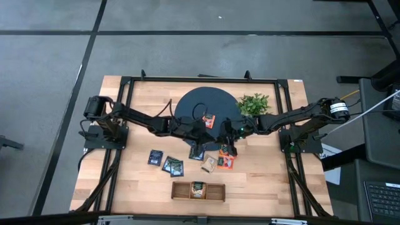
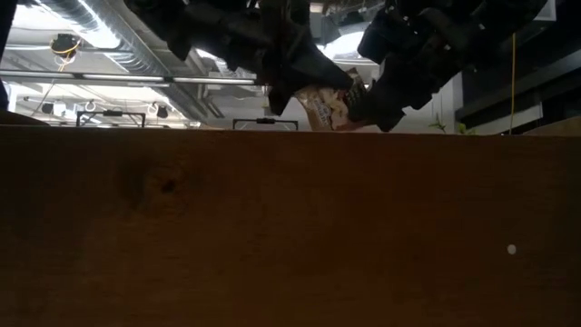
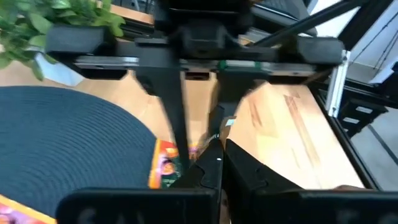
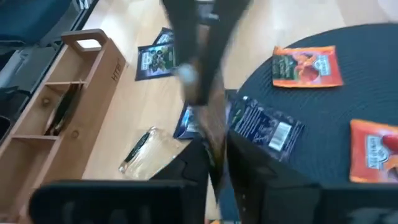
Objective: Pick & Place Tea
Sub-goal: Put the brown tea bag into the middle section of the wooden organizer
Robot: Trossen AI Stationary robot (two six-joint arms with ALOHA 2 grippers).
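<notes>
Above the table's middle, by the near edge of the round dark mat point(image 1: 206, 106), my two grippers meet tip to tip. A beige tea sachet point(image 2: 325, 104) hangs in the air between them. My left gripper point(image 3: 221, 158) is shut on it. My right gripper point(image 4: 217, 158) faces it, and the left wrist view shows its fingers point(image 3: 176, 118) a little apart on either side of the sachet. Whether they touch it does not show. Other tea sachets lie flat: an orange one point(image 1: 208, 120) on the mat, and dark point(image 1: 155, 157), beige point(image 1: 209, 164) and orange point(image 1: 225, 160) ones on the wood. My left gripper pinches the beige sachet between its two fingers. The sachet stands edge-on in the wrist view, its thin edge point(image 3: 217, 138) rising from between the fingertips. The fingers come nearly level from the table's left. The sachet is clear of the table and the mat.
A narrow wooden tray point(image 1: 181, 190) with three compartments lies near the front edge, a sachet in its middle one. A green plant point(image 1: 254, 103) stands at the mat's far right. The tray's wall fills the lower part of the low view.
</notes>
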